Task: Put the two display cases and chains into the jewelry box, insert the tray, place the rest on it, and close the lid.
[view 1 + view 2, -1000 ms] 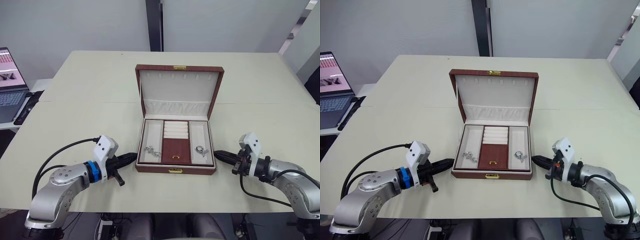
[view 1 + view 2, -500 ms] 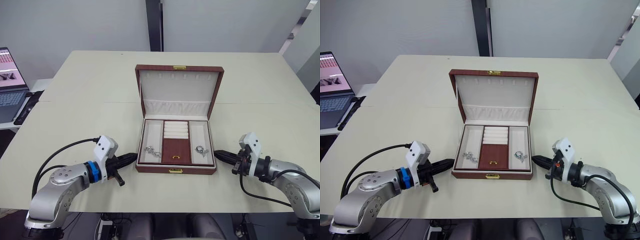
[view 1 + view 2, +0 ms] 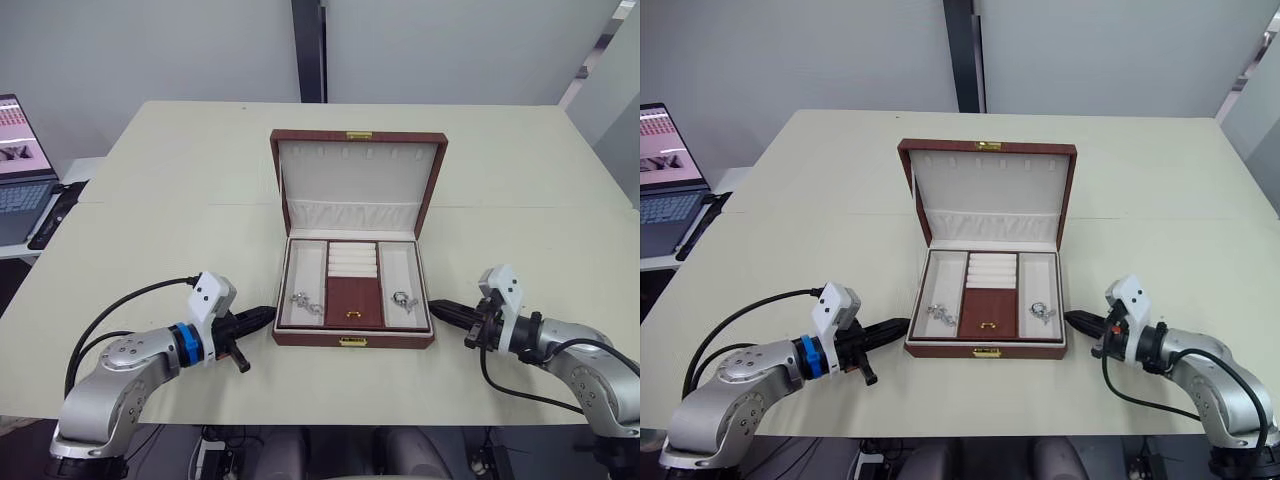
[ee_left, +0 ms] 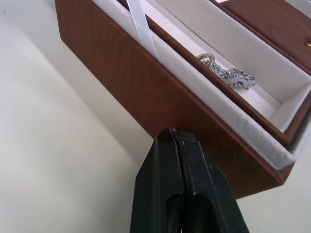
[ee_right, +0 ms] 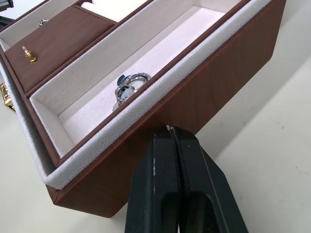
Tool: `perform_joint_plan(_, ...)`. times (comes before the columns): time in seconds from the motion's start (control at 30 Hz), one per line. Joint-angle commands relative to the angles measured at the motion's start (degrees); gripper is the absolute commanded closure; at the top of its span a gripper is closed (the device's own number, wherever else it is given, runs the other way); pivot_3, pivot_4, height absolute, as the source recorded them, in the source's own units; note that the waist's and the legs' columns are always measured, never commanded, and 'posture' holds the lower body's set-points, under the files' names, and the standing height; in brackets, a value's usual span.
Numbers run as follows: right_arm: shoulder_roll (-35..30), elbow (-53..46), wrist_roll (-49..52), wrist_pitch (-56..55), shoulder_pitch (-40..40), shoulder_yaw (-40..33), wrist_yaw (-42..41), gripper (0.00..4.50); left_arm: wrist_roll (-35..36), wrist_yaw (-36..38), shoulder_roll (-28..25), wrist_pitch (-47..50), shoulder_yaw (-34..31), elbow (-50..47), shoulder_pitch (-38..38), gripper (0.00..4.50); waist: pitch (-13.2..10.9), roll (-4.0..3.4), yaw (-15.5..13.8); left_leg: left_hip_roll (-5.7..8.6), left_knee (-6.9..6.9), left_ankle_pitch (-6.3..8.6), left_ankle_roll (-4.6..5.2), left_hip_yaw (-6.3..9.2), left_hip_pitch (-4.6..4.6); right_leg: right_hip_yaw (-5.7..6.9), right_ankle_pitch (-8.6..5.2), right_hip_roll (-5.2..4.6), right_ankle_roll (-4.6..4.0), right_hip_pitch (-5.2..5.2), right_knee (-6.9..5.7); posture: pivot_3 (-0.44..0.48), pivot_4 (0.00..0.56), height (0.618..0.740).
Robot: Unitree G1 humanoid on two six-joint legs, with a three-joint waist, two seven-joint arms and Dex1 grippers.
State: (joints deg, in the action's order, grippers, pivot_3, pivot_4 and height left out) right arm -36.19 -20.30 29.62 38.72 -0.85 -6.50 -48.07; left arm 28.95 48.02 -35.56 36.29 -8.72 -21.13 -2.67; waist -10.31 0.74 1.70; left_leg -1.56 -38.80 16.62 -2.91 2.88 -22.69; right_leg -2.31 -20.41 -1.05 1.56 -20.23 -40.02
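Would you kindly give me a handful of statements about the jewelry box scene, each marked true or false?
1. The brown wooden jewelry box has its lid standing open. True.
2. The left claw is spread wide open. False: its black fingers are pressed shut beside the box's side wall.
3. A silver ring lies in a white side compartment of the tray. True.
4. The right claw holds the silver chain. False: it is shut on nothing; the chain lies in the tray.
5. An open laptop sits at the robot's far left. True.
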Motion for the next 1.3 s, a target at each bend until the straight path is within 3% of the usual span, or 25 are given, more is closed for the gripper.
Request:
perform_joint_plan(0.03, -0.9, 0.0, 1.9, -2.1, -1.5, -3.2, -0.9, 4.47, 1.8, -0.1, 0.9, -3.8, -2.9, -2.3, -1.1, 4.5, 0.0, 0.0, 0.0, 0.0, 0.0, 0.0, 0.0, -0.01, 0.0, -0.01, 0.0, 0.0, 0.0, 0.0, 0.01, 0.0, 0.15, 0.74)
perform_joint_plan(0.3, -3.5, 8.7, 3.4, -3.7, -9.0, -6.6, -4.1, 4.47, -0.7, -0.8, 4.5, -19.4, -10.4, -4.9, -11.7, 4.5, 0.0, 0.03, 0.0, -0.02, 0.0, 0.0, 0.0, -0.03, 0.05, -0.02, 0.0, -0.01, 0.0, 0.04, 0.01, 0.0, 0.15, 0.74)
perform_joint_plan(0.63, -5.7, 32.4, -2.2, -12.3, -31.2, -2.2, -12.1, 4.47, 3.0, 2.0, 12.4, -34.7, -15.0, -14.1, -30.4, 4.5, 0.0, 0.04, 0.3, -0.03, 0.0, 0.02, 0.02, -0.22, 0.09, -0.18, 0.0, -0.03, 0.0, 0.03, 0.06, 0.0, 0.15, 0.74)
perform_joint_plan(0.77, -4.0, 46.2, -6.4, -18.2, -41.6, 0.7, -14.9, 4.47, 4.1, 3.5, 14.9, -40.7, -16.5, -13.5, -34.0, 4.5, 0.0, 0.03, 0.2, -0.04, 0.02, 0.02, 0.03, -0.17, 0.16, -0.13, 0.0, 0.0, -0.01, 0.06, 0.04, 0.0, 0.15, 0.74)
perform_joint_plan(1.03, 2.5, 75.8, -14.3, -32.5, -62.0, 3.0, -16.6, 4.47, 5.7, 2.8, 18.4, -43.8, -14.7, -18.5, -42.1, 4.5, -0.1, 0.06, 1.0, -0.02, 0.01, 0.06, 0.1, -0.36, 0.1, -0.27, 0.0, -0.05, -0.01, -0.01, 0.09, 0.0, 0.15, 0.74)
perform_joint_plan(1.3, 5.0, 86.8, -17.3, -37.7, -70.8, 2.4, -19.9, 4.47, 4.7, 0.1, 18.9, -44.3, -13.1, -23.5, -46.1, 4.5, -0.1, 0.05, 1.3, -0.05, 0.02, 0.07, 0.11, -0.32, 0.12, -0.24, 0.0, -0.05, -0.01, 0.01, 0.07, 0.0, 0.15, 0.74)
